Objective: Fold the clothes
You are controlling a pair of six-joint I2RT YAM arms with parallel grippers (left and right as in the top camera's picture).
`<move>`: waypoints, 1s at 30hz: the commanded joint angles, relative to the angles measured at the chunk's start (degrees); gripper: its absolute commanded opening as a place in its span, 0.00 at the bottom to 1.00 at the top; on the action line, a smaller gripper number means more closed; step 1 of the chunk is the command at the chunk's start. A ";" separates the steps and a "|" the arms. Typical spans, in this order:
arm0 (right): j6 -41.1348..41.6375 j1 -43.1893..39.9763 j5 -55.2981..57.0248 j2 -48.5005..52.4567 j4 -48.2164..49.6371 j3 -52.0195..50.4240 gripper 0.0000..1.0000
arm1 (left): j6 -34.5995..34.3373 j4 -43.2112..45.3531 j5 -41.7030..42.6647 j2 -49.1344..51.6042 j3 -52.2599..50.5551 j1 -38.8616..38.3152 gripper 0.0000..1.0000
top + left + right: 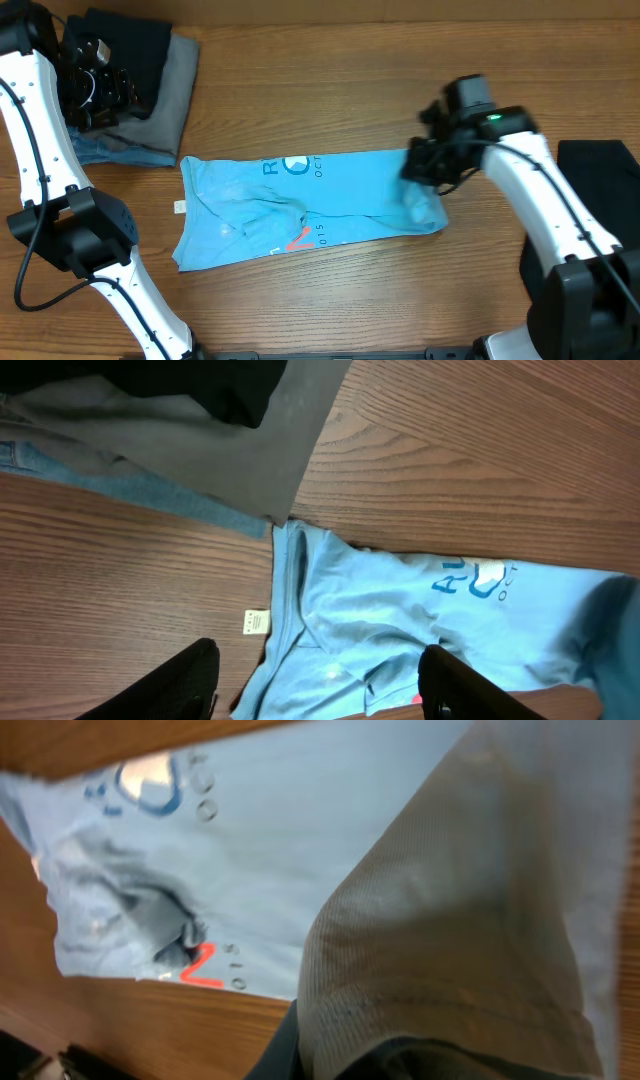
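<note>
A pile (165, 85) of clothes lies at the far left of the tabletop (300, 80): a black garment (130, 45) on top, grey cloth (180, 75) under it, and a strip of blue denim-like fabric (120, 150) showing at the near edge. The left tool (95, 88) hangs over this pile. In its wrist view the fingers (190, 680) stand apart with nothing between them, above the bare wood and the left end of the T-shirt (380, 610).

A small white label (180, 207) lies on the tabletop just beside that left end.

The sky-blue T-shirt (300, 205) lies across the middle of the tabletop, folded into a long band running left to right, rumpled at its middle. Dark-blue lettering shows near its far edge and an orange-red mark near its near edge.

The right tool (425, 165) sits at the shirt's right end, clamped on the fabric. In its wrist view a lifted fold of the shirt fills the foreground and hides the fingers.

A dark cloth (600, 170) lies at the right edge, well apart from the shirt.
</note>
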 commanded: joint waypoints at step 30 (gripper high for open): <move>19.26 19.47 1.40 10.97 18.51 1.11 0.45 | 1.27 -0.17 3.23 -2.08 1.38 -0.46 0.67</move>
